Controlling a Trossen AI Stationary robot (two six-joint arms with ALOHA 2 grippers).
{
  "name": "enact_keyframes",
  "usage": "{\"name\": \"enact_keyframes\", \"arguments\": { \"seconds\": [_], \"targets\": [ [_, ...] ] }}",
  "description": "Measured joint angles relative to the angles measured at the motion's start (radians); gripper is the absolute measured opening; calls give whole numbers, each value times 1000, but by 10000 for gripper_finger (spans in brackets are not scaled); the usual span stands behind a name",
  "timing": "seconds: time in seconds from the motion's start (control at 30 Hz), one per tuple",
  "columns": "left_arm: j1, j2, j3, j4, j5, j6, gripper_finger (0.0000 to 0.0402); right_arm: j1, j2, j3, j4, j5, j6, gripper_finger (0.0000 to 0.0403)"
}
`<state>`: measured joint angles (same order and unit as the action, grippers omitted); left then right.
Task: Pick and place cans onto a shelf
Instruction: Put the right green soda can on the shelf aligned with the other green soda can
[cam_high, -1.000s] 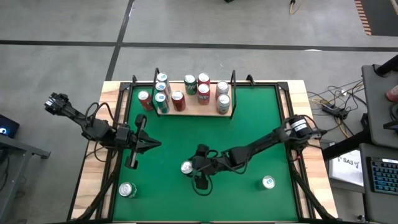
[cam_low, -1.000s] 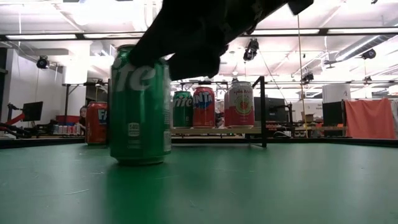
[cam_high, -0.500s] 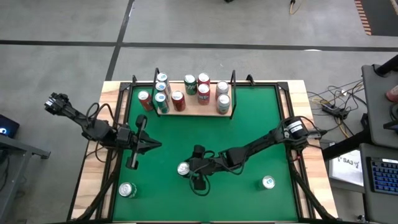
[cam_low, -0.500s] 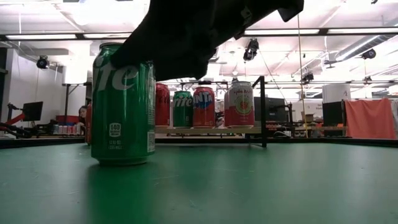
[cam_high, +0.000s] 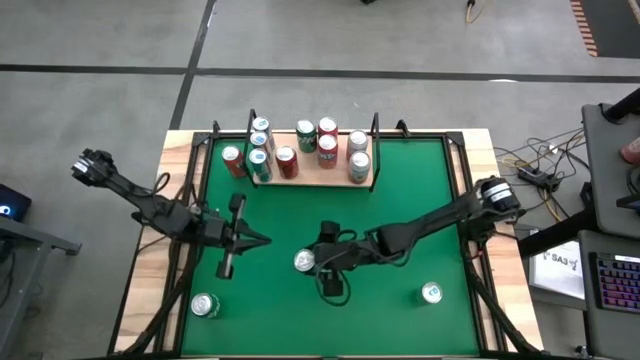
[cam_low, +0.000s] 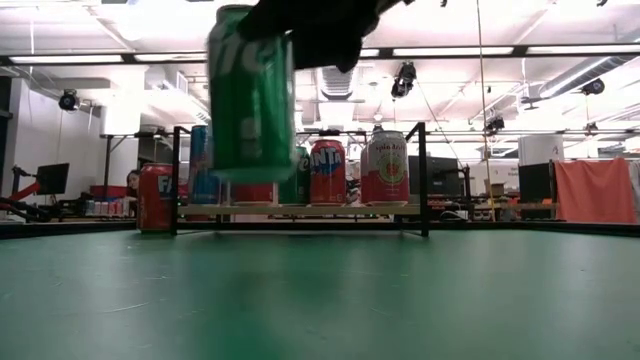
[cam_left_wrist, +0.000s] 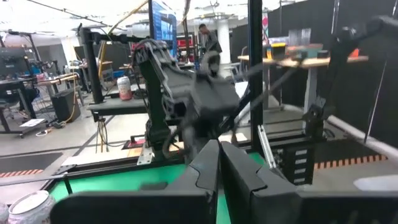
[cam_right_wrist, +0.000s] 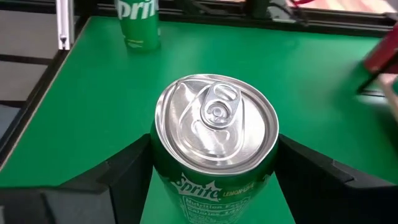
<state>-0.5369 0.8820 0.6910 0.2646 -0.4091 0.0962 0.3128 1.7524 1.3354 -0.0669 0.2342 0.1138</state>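
My right gripper (cam_high: 308, 262) is shut on a green Sprite can (cam_right_wrist: 214, 124), which hangs above the table's middle in the low view (cam_low: 250, 95). The light-wood shelf (cam_high: 312, 176) stands at the far edge and carries several cans (cam_high: 318, 140). A red can (cam_low: 155, 198) stands on the table just left of the shelf. Two more cans stand on their bases near the front left (cam_high: 205, 305) and front right (cam_high: 432, 293). My left gripper (cam_high: 260, 240) is shut and empty, left of the held can. My right gripper pinches the green can's upper side wall (cam_right_wrist: 163, 163), just below the rim, between its two fingers (cam_right_wrist: 127, 171), one on each side. The fingers come from the table's right, slanting down. The can is about upright and lifted clear of the table.
The green table top has a raised black edge (cam_high: 180, 210). The shelf's black wire uprights (cam_low: 423, 180) stand at its ends. Open green surface lies between the held can and the shelf (cam_high: 330, 210).
My right gripper first slid the green can a little toward the table's left edge, then lifted it clear of the table and carried it slightly toward the far edge. My left gripper has moved a little toward the table's right, closer to the can.
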Motion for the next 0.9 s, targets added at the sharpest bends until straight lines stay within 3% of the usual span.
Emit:
{"name": "enact_keyframes", "arguments": {
  "seconds": [0.47,0.77,0.9],
  "targets": [
    [0,87,0,-53,0,51,0,-41,-189,0,-124,1,-116,280],
    [9,159,0,-56,-46,79,2,-118,-207,0,-135,-58,-173,281],
    [22,164,0,-68,-68,77,26,-156,-207,0,-131,-61,-205,281]
  ]
}}
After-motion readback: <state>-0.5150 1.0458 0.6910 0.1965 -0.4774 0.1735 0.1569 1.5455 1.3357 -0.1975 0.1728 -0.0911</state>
